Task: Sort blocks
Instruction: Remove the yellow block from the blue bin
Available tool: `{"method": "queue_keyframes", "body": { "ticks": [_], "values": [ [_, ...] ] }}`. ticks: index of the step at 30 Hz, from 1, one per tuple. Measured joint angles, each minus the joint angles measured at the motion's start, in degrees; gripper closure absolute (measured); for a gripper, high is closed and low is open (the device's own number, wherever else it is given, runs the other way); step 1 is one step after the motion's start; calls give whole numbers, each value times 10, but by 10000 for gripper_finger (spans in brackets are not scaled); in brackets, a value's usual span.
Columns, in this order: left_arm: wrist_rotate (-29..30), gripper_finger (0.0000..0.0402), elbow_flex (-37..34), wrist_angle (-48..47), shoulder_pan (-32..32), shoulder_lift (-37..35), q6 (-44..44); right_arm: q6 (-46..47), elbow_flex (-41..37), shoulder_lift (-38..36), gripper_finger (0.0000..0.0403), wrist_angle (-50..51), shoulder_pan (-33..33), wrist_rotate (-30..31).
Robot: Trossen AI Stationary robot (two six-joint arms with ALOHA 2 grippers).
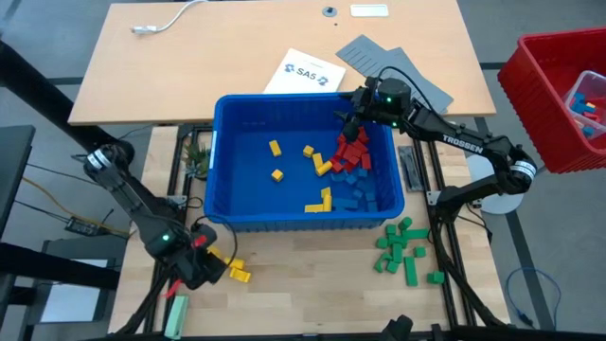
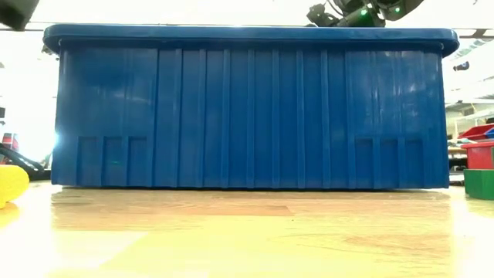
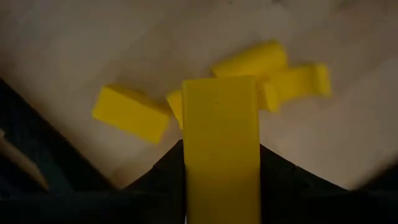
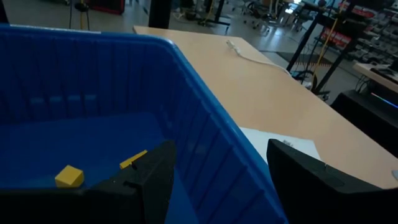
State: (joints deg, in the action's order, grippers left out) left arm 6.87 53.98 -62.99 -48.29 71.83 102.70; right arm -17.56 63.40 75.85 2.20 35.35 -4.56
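Observation:
A blue bin (image 1: 227, 161) in the middle of the table holds yellow (image 1: 318, 201), red (image 1: 352, 152) and blue blocks (image 1: 360, 194). Green blocks (image 1: 402, 246) lie on the table by its near right corner. A few yellow blocks (image 3: 130, 113) lie near its near left corner. Over those, my left gripper (image 1: 208, 265) points down, shut on a yellow block (image 3: 221, 143). My right gripper (image 4: 217, 186) hangs open over the bin's far right corner (image 1: 383, 104), with nothing between its fingers. My left gripper pinches the yellow block by its two long sides (image 3: 189, 168) between its two fingers, coming from above and pointing down. The block lies along the fingers and its free end (image 3: 219, 87) sticks out past them toward the yellow blocks on the table. Whether it touches them I cannot tell.
A red crate (image 1: 530, 85) with blocks stands off the table's right side. A printed sheet (image 1: 303, 71), grey ridged panels (image 1: 374, 52) and a white cable (image 1: 166, 21) lie on the far half. A pale green bar (image 1: 177, 311) lies at the near left.

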Motion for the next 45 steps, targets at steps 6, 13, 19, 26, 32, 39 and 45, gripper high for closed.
{"method": "queue_keyframes", "body": {
  "ticks": [6, 13, 19, 26, 32, 39, 45],
  "values": [
    [62, 257, -85, 67, 3, 0, 68, 0, 0, 0, 165, 2, 0, 0],
    [98, 255, -152, 71, 3, 0, 137, 0, 0, 0, 165, 2, 0, 0],
    [101, 243, -188, 111, 3, 0, 168, 0, 0, 0, 165, 9, 0, 0],
    [101, 204, -193, 116, 3, 0, 188, 0, 0, 0, 165, 9, 0, 0],
    [101, 157, -157, 113, 3, -11, 164, -2, 0, 0, 165, 9, 0, 0],
    [106, 147, 22, -9, 3, -41, 93, -6, 0, 0, 165, 6, 0, 0],
    [168, 154, 180, -93, 3, -44, 80, -6, 0, 0, 165, -2, 0, 0]
  ]
}}
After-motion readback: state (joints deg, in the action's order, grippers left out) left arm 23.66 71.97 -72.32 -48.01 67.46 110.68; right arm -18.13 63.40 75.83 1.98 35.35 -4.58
